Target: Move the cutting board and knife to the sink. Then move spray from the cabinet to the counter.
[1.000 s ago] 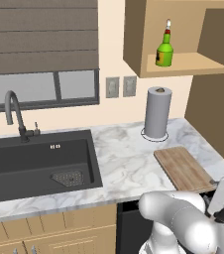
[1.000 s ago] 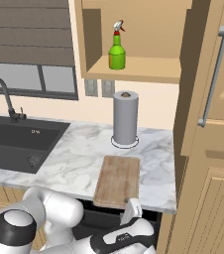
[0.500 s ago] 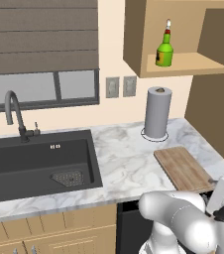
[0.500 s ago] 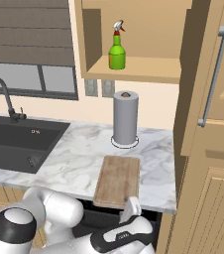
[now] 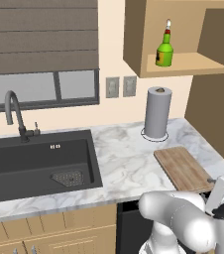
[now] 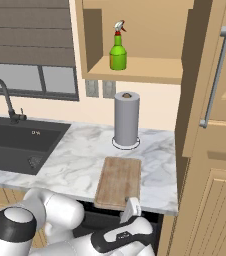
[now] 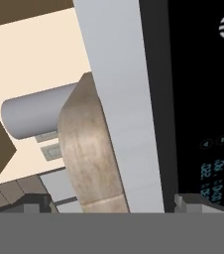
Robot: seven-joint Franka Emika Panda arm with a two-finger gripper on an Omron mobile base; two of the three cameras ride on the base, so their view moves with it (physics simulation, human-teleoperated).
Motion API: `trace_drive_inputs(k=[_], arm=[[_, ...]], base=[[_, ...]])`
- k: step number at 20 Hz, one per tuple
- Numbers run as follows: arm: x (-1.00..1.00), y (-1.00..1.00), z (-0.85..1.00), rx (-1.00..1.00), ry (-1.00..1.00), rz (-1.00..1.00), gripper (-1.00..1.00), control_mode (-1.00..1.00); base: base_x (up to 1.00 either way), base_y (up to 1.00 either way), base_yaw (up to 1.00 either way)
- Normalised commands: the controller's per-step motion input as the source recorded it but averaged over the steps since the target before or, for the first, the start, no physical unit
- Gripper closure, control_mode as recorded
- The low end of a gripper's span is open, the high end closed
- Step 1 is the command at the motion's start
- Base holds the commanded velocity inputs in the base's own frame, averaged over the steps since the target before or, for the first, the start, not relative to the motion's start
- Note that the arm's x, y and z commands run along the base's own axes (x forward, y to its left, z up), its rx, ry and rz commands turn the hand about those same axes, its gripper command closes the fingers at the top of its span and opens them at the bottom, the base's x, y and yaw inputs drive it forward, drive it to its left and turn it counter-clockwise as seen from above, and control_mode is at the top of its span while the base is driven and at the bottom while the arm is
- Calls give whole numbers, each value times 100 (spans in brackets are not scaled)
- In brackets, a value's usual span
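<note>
The cutting board (image 5: pixel 183 168) (image 6: pixel 119 181) lies flat on the counter (image 5: pixel 126 158) (image 6: pixel 77 157), right of the sink (image 5: pixel 34 161) (image 6: pixel 15 140). Its near end (image 7: pixel 86 149) juts over the counter's front edge in the hand view. My gripper (image 5: pixel 222 192) (image 6: pixel 131 207) (image 7: pixel 111 206) hangs just in front of that end, open, with the end between the fingers. The green spray (image 5: pixel 164 51) (image 6: pixel 117 50) stands upright in the open niche of the cabinet (image 5: pixel 188 63) (image 6: pixel 145 70). The knife is out of view.
A grey paper towel roll (image 5: pixel 157 111) (image 6: pixel 126 119) (image 7: pixel 34 116) stands behind the board near the wall. A black appliance front (image 7: pixel 203 99) sits under the counter beside the hand. A tall panelled cabinet (image 6: pixel 215 150) closes off the right side. The faucet (image 5: pixel 12 114) rises behind the sink.
Hardly anything: the hand has crept a little upward at the board's near end, and the jaws stay wide.
</note>
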Motion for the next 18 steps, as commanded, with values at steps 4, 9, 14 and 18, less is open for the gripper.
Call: trace_drive_inputs(k=[4, 9, 14, 18], arm=[[0, 0, 0, 0, 0, 0, -100, -100], [0, 0, 0, 0, 0, 0, -100, -100], [0, 0, 0, 0, 0, 0, -100, -100], [0, 0, 0, 0, 0, 0, -100, -100]], base=[[0, 0, 0], [0, 0, 0], [0, 0, 0], [0, 0, 0]])
